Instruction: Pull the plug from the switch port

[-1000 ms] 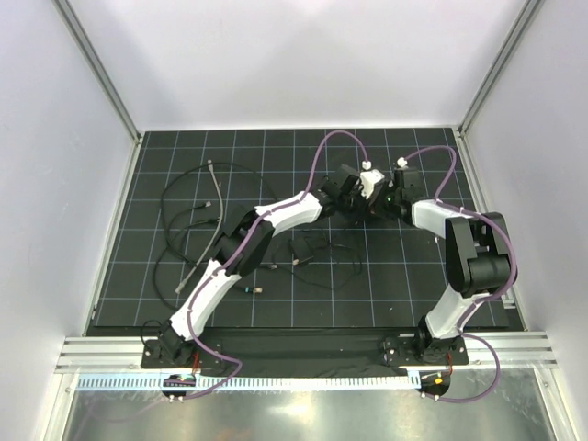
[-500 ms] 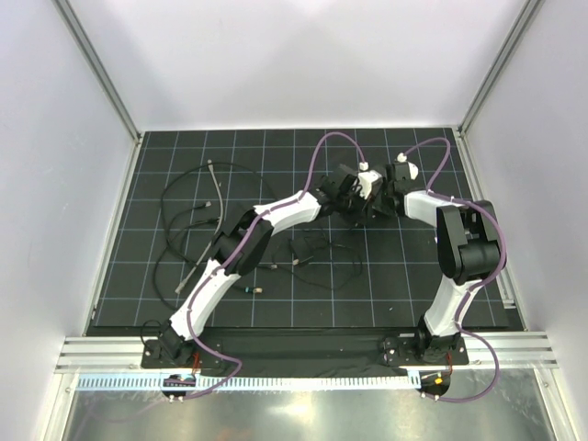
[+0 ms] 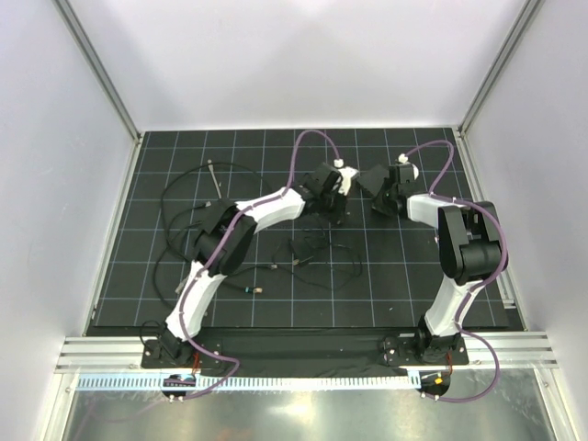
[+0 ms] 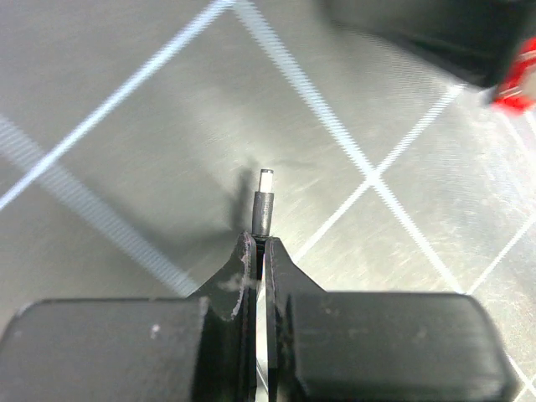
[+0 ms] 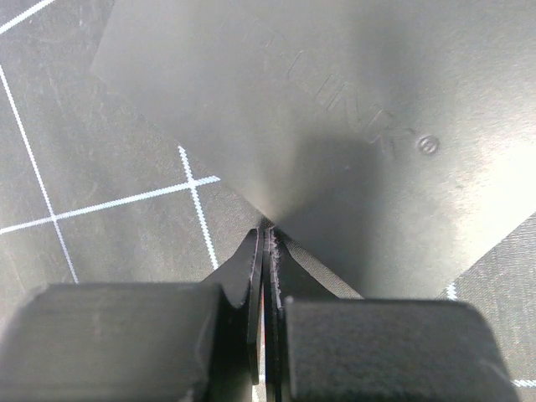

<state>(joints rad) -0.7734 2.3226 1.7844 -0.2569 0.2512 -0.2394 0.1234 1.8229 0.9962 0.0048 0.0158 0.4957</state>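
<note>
Plug (image 4: 265,203) points straight out, apparently unplugged.

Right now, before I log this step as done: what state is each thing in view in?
Black barrel plug with a silver tip: out of any socket, tip bare, pinched.
Flat matte-black switch box: right fingertips at the middle of one side; its ports are not visible.
Left fingers: shut on the plug, above the mat.
Right fingers: shut together at the middle of the box's side.
Thin black cables: lying slack on the mat.
</note>
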